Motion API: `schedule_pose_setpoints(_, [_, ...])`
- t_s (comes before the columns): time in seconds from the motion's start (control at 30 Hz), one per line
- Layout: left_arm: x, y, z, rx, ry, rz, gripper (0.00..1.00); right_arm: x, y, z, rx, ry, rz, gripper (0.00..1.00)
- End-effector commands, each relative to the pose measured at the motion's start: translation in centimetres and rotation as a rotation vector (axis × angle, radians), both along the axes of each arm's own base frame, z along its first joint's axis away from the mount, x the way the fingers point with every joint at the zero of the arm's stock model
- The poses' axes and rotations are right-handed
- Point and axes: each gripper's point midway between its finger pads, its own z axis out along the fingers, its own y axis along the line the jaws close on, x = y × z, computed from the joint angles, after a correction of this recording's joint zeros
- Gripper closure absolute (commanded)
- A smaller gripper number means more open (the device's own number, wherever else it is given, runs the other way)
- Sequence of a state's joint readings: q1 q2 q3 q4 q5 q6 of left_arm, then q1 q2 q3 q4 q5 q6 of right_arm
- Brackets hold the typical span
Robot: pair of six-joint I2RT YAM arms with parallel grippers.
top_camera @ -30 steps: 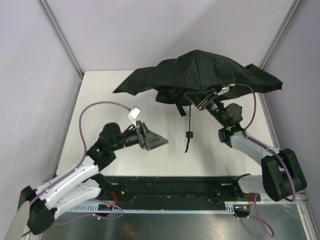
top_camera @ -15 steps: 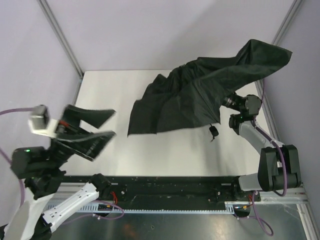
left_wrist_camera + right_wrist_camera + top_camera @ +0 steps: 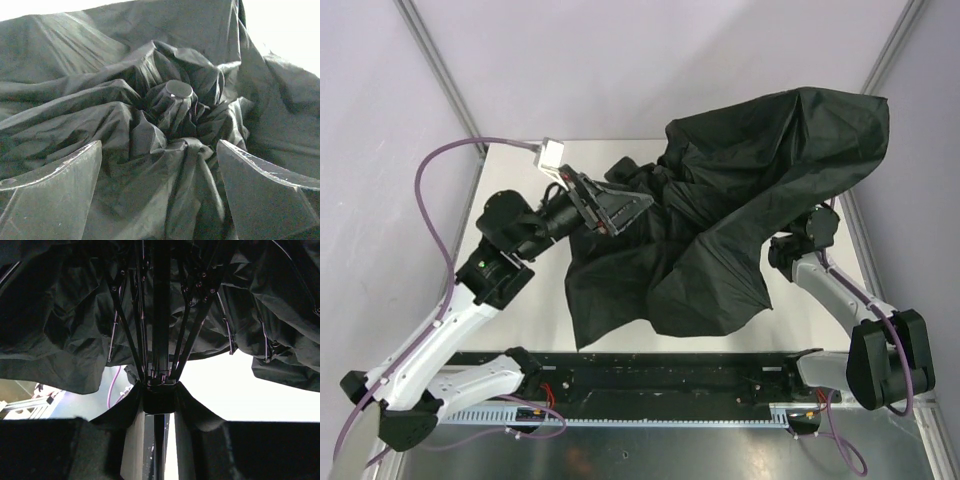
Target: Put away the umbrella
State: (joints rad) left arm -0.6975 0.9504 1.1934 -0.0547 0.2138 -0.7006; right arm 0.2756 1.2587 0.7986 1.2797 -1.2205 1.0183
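The black umbrella (image 3: 740, 200) is half collapsed, its crumpled canopy draped over the middle and right of the table. My left gripper (image 3: 612, 205) is open at the canopy's left side. In the left wrist view its fingers (image 3: 55, 190) stand wide apart on either side of the bunched fabric, just short of the round top cap (image 3: 178, 89). My right gripper (image 3: 159, 407) is shut on the umbrella's shaft at the runner (image 3: 159, 401), under the canopy, with thin ribs (image 3: 125, 325) fanning out above. In the top view its fingers are hidden by fabric; only the wrist (image 3: 817, 226) shows.
The white table (image 3: 520, 170) is walled by grey panels with metal posts at the back corners (image 3: 445, 80). A purple cable (image 3: 440, 170) loops from the left arm. A black rail (image 3: 670, 370) runs along the near edge.
My left arm rose and moved to the umbrella's top. The canopy sagged down and forward over the table. My right wrist stayed near the right edge, holding the shaft.
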Motion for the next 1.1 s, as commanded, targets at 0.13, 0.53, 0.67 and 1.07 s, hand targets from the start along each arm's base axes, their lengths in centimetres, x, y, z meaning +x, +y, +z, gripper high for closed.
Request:
schedule_pose_setpoints(0.13, [-4.5,-1.5,2.4,-0.086,-0.184,-0.19,0.01,-1.9,0.2,3.0,0.129,-0.266,-0.016,1.0])
schedule_pose_setpoints(0.53, [-3.8,-2.3,2.1,-0.129,-0.143,-0.128,0.01,-3.2,1.2,3.3,0.126,-0.286,-0.002,1.0])
schedule_pose_setpoints(0.67, [-4.3,1.6,1.4,-0.189,-0.139,0.0,0.04,-3.4,1.1,3.2,0.109,-0.281,-0.002,1.0])
schedule_pose_setpoints(1.07, [-6.3,3.3,5.8,-0.076,-0.239,-0.009,0.77,-3.3,1.7,1.5,0.014,-0.259,-0.037,1.0])
